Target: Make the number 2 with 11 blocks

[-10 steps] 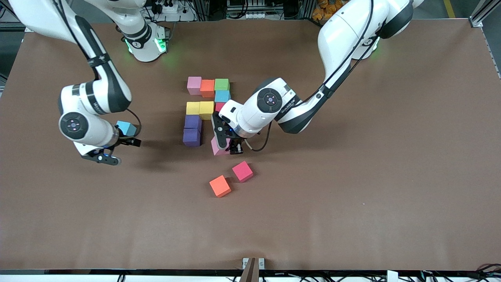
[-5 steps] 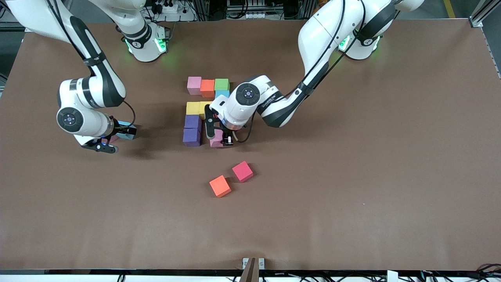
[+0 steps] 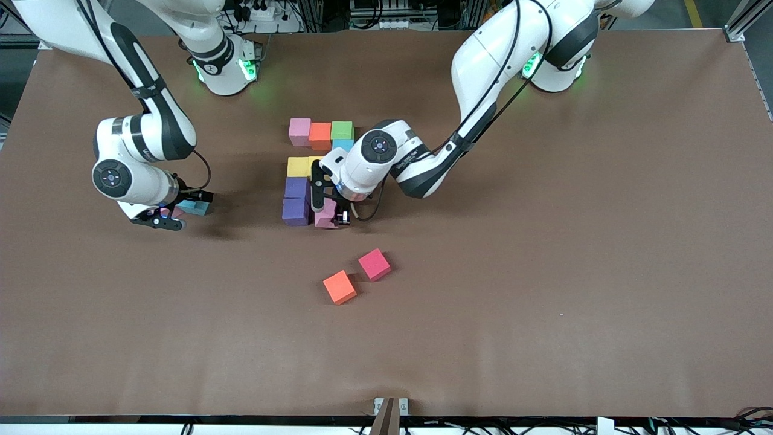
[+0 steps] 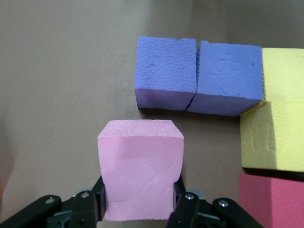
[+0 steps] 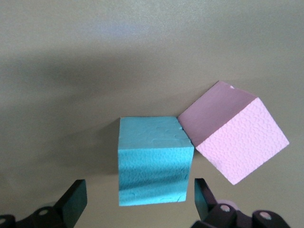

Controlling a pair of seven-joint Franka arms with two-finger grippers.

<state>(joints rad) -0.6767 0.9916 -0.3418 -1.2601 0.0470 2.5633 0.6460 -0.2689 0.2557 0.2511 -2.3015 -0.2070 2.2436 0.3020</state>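
The partial number 2 has a pale pink (image 3: 299, 130), an orange (image 3: 320, 134) and a green block (image 3: 342, 130) in its top row. A light blue block (image 3: 343, 144) sits under the green one. Then come yellow blocks (image 3: 297, 167) and two purple ones (image 3: 295, 211). My left gripper (image 3: 329, 214) is shut on a pale pink block (image 4: 140, 173), low beside the nearer purple block (image 4: 166, 71) with a small gap. A crimson block (image 4: 270, 199) lies by the yellow ones. My right gripper (image 5: 138, 202) is open, its fingers on either side of a light blue block (image 5: 154, 159).
A tilted pink cube (image 5: 235, 137) touches a corner of the light blue block under the right gripper. A loose orange cube (image 3: 339, 287) and a hot-pink cube (image 3: 374, 264) lie nearer the front camera than the figure.
My left gripper has carried the pale pink block toward the purple blocks, to just beside the nearer one. My right gripper has come down over the light blue block.
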